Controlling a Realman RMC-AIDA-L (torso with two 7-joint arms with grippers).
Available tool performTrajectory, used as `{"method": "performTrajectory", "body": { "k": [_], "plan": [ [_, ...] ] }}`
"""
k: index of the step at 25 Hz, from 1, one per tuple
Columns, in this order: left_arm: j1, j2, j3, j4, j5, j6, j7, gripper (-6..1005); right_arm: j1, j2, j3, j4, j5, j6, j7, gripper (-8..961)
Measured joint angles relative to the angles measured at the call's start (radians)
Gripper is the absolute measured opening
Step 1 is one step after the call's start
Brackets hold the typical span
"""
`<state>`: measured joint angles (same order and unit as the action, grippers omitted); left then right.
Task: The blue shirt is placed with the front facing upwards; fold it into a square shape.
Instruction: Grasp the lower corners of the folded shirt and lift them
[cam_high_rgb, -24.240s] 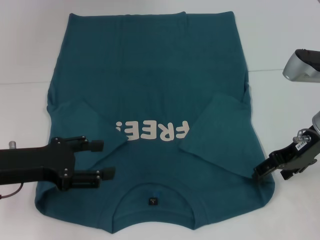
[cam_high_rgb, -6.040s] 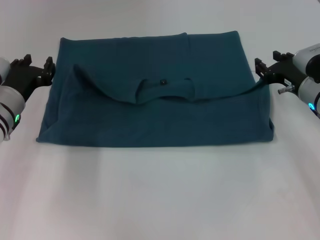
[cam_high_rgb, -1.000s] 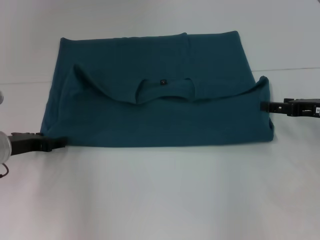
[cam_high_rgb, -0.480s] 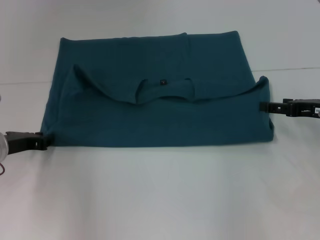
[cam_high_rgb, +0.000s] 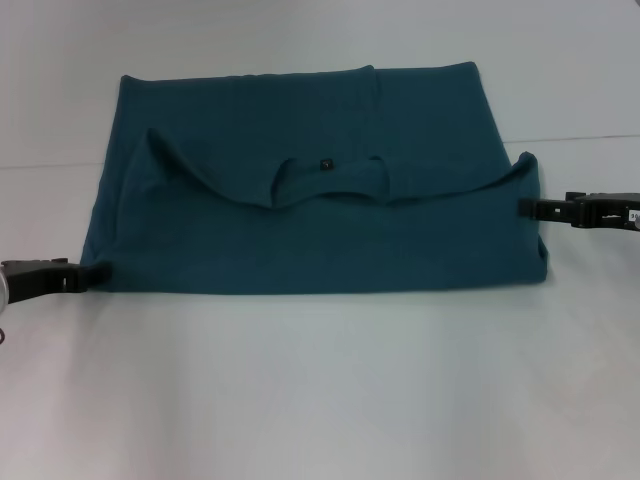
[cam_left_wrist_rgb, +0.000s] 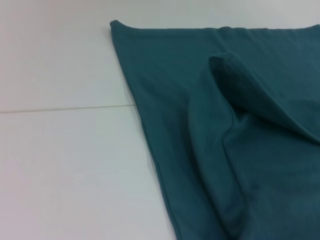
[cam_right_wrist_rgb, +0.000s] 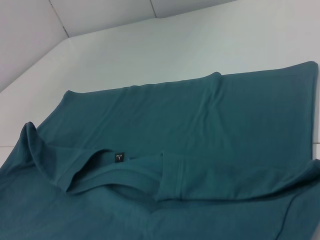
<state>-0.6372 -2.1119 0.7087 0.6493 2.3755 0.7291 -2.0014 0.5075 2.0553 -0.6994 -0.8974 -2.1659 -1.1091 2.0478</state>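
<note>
The blue shirt (cam_high_rgb: 300, 220) lies on the white table folded in half, a wide teal rectangle. Its collar edge is turned over onto the middle, with the small black neck tag (cam_high_rgb: 324, 162) showing. My left gripper (cam_high_rgb: 88, 275) lies low on the table, its tip touching the shirt's near left corner. My right gripper (cam_high_rgb: 530, 208) reaches in from the right and hovers over the shirt's right edge, just below a raised fold. The left wrist view shows the shirt (cam_left_wrist_rgb: 225, 125) with its left edge and a rolled fold. The right wrist view shows the shirt (cam_right_wrist_rgb: 175, 150) with its collar and neck tag (cam_right_wrist_rgb: 118, 157).
The white table (cam_high_rgb: 320, 400) stretches wide in front of the shirt. A thin seam line (cam_high_rgb: 580, 137) crosses it behind the right gripper. A wall joint shows at the far side in the right wrist view.
Over the last second my left gripper moved only slightly to the left, staying at the shirt's near left corner. The right gripper and the shirt have hardly moved.
</note>
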Motion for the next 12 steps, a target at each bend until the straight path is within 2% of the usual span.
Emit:
{"method": "performTrajectory", "body": {
  "k": [1,3,12],
  "plan": [
    [-0.001,0.000,0.000,0.000,0.000,0.002,-0.010,429,0.001,0.000,0.000,0.000,0.000,0.000,0.000,930],
    [-0.001,0.001,0.000,0.002,0.000,0.011,-0.022,656,0.003,-0.001,0.000,0.000,0.000,0.000,0.000,931],
    [-0.001,0.001,0.000,0.006,0.001,0.045,-0.042,811,0.006,-0.003,0.000,0.000,0.000,0.000,0.000,930]
  ]
}}
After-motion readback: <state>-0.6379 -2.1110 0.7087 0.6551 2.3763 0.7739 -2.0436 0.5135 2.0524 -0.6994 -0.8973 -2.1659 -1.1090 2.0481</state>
